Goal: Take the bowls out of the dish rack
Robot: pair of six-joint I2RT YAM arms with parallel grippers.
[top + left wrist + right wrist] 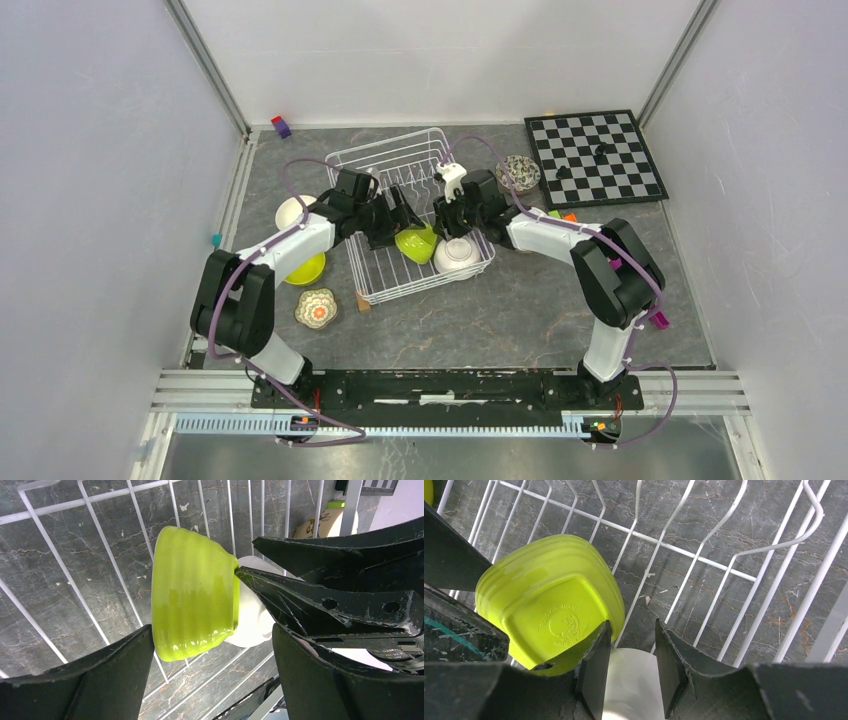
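Note:
The white wire dish rack (385, 160) sits mid-table. A lime green bowl (416, 243) leans on its side in the rack, and a white bowl (456, 255) stands right of it. My left gripper (212, 645) is open wide, its fingers on either side of the green bowl's (195, 592) lower edge, with a gap on the right. My right gripper (633, 665) is part open and empty above the white bowl (634, 685), with a gap between its fingers; its left finger (596, 665) rests against the green bowl's base (549, 610).
Left of the rack lie a white bowl (292, 212), a lime green bowl (305, 268) and a floral bowl (316, 308). A speckled bowl (518, 173) and the chessboard (595, 157) are at the right rear. The two grippers are close together over the rack.

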